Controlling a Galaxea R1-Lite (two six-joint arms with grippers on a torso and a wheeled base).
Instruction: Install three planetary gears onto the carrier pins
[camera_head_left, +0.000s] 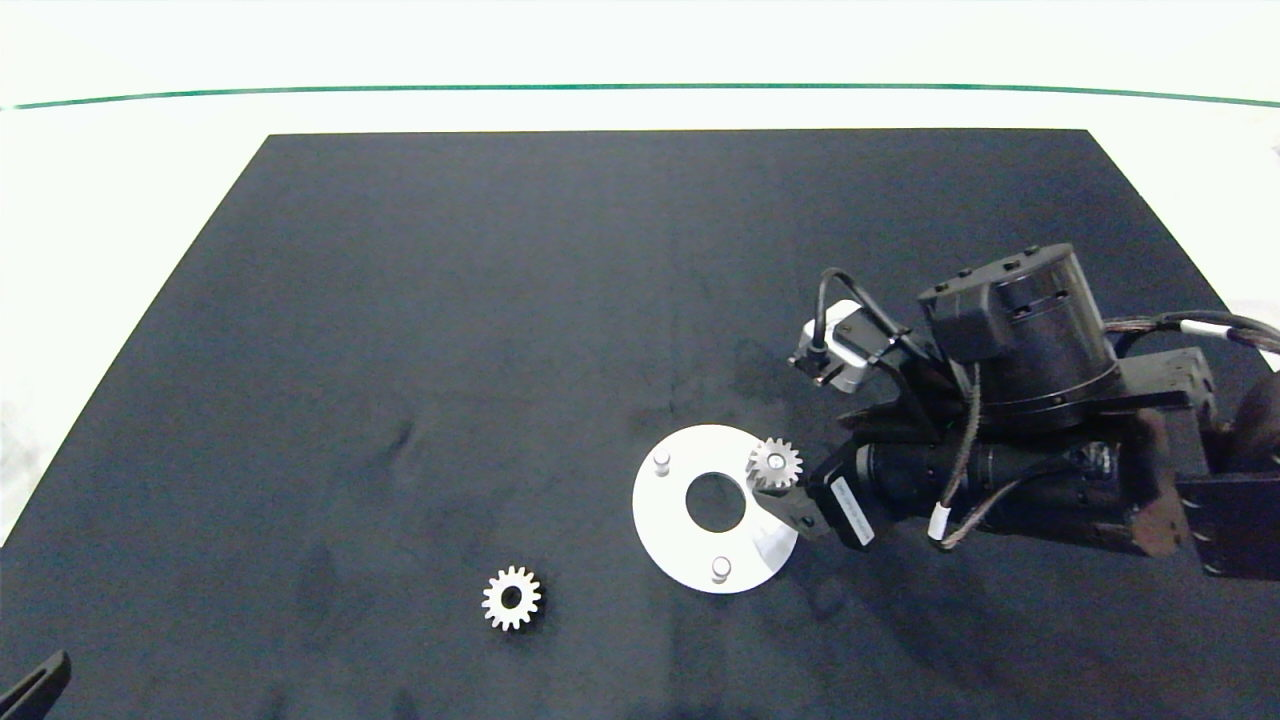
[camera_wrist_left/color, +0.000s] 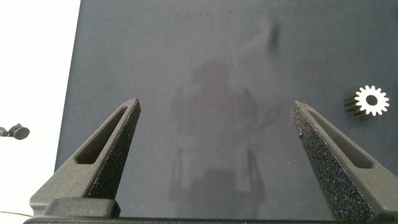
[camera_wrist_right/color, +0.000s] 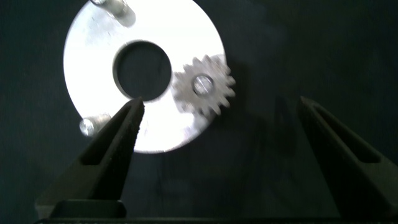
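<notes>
A black mat covers the table. Right of centre lies the white disc, one gear seated on its pin. The right gripper is held released beside it. Another gear lies lower centre. The left gripper, spread empty, is parked lower left.

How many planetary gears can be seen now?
2. One gear sits on a carrier pin of the white disc; the loose gear lies on the black mat. A third may be out of view.
</notes>
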